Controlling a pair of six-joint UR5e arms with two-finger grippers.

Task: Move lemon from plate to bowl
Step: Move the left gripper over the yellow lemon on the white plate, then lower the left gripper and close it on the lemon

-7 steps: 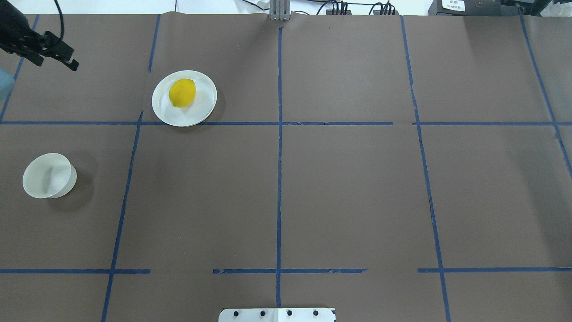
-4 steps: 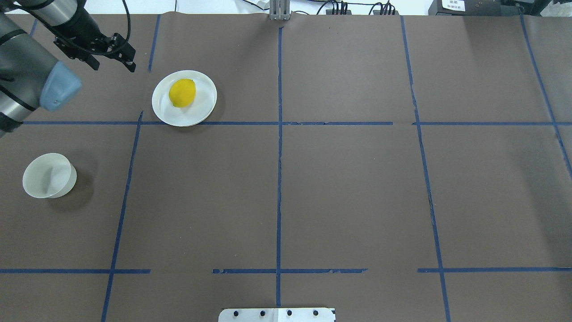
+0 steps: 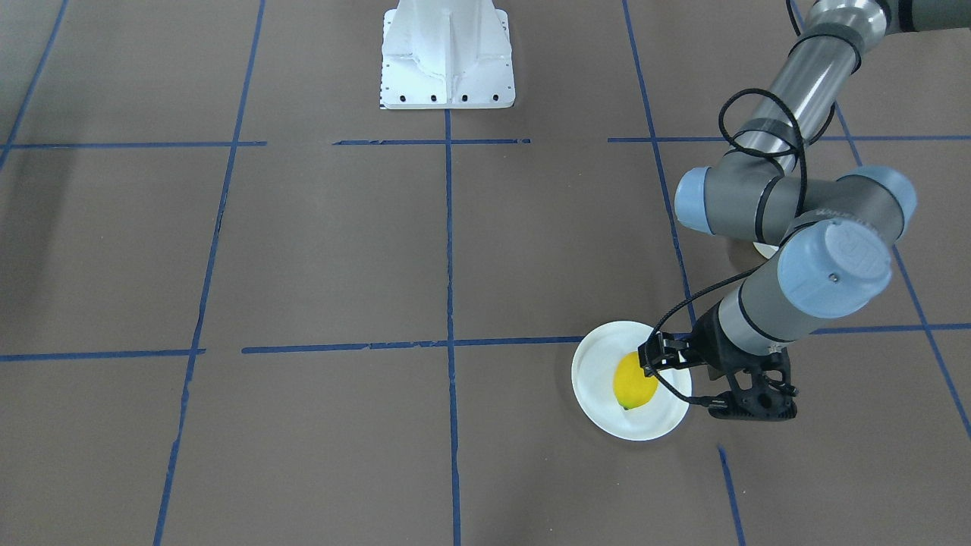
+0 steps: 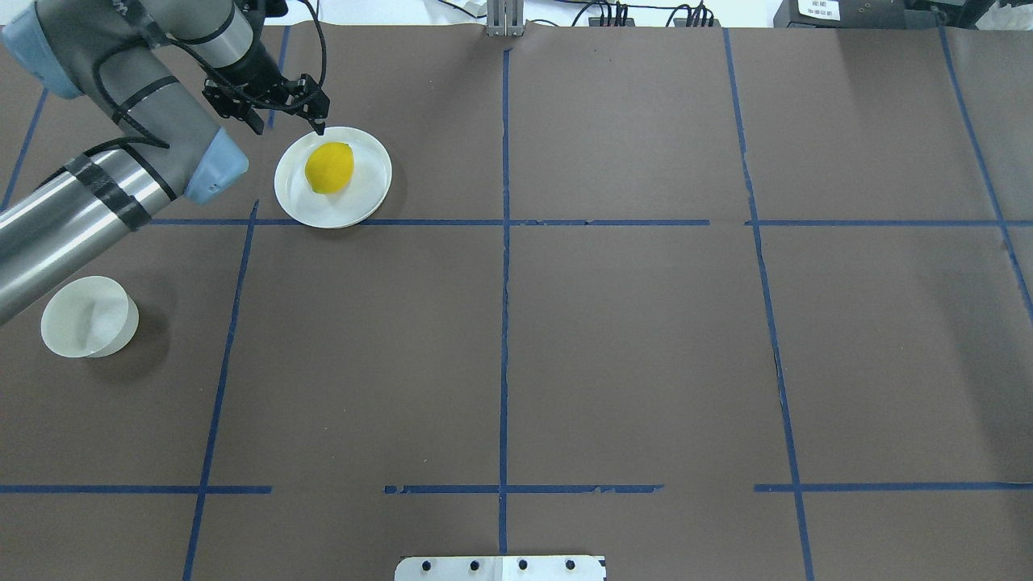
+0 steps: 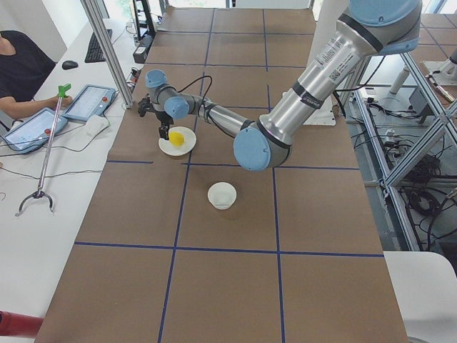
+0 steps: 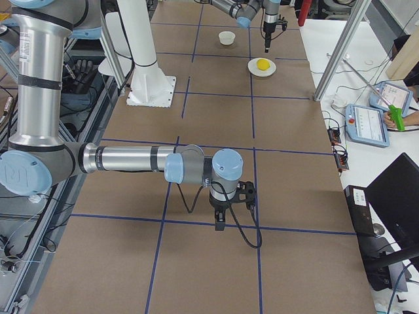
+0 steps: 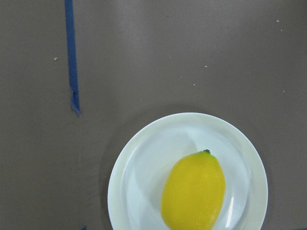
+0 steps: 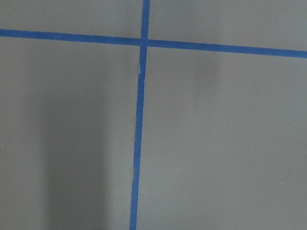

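The yellow lemon (image 4: 329, 168) lies on the white plate (image 4: 367, 202) in the far left part of the table. It also shows in the front view (image 3: 634, 381) and in the left wrist view (image 7: 194, 190), lying on the plate (image 7: 139, 172). My left gripper (image 4: 289, 123) is open and empty, hovering over the plate's far left rim, just beside the lemon. The white bowl (image 4: 85, 316) stands empty near the left edge, closer to me. My right gripper (image 6: 222, 219) points down at bare table far from these; it is open.
The white robot base plate (image 3: 447, 61) sits at the table's near edge. Blue tape lines grid the brown table cover. A metal post (image 5: 107, 50) and an operator's desk with tablets (image 5: 86, 103) border the far side.
My left arm has swung in from the far left corner toward the plate, and its gripper now hangs over the plate's rim. Lemon, plate and bowl have not moved.
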